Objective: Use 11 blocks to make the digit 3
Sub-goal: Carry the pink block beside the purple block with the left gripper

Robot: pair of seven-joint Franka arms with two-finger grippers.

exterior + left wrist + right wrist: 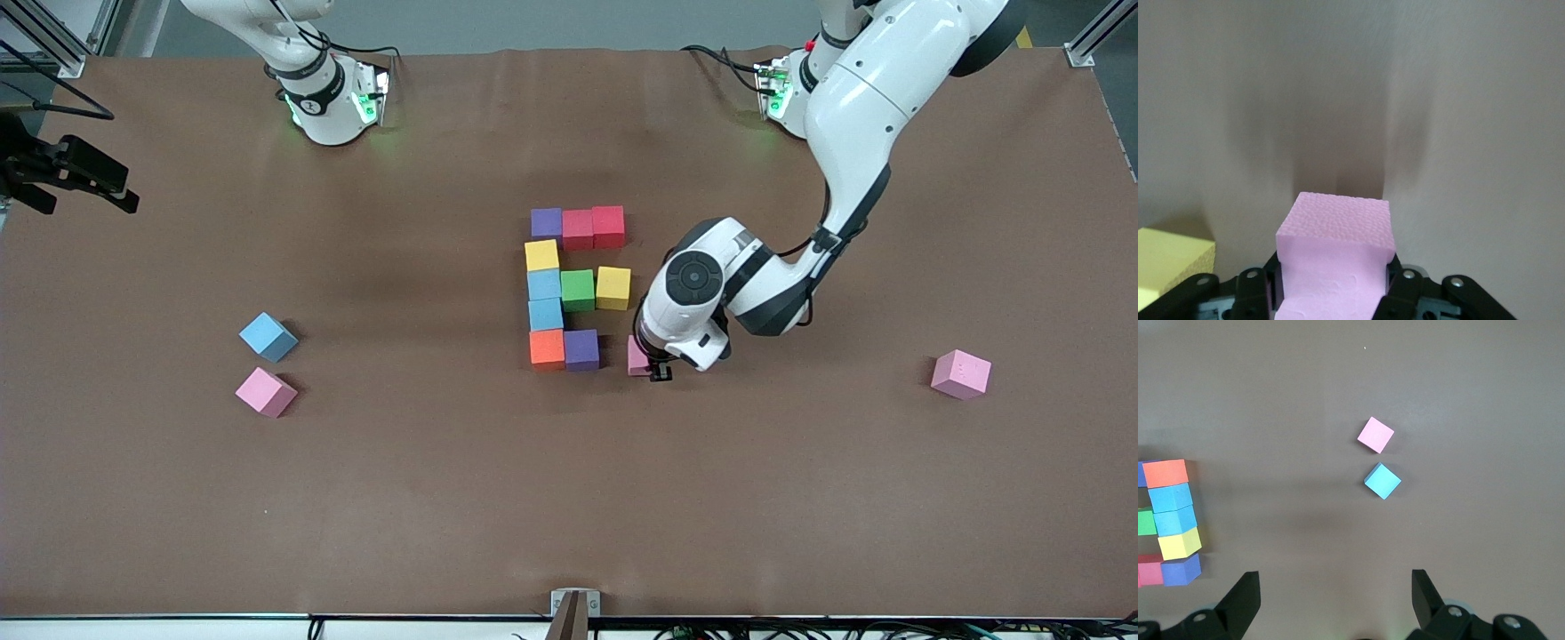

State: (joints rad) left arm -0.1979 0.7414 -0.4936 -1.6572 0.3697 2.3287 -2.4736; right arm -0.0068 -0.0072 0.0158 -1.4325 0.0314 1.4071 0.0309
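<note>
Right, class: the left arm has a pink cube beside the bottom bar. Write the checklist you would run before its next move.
1. Left gripper shut on the held pink block: ok.
2. Open slot beside the purple block at the bar's end: ok.
3. Held block touching the purple one: not ok, a gap shows.
4. Top bar and middle bar each three cubes: ok.
5. Right gripper open, away from the digit: ok.
6. Held block resting on the table: cannot tell.
</note>
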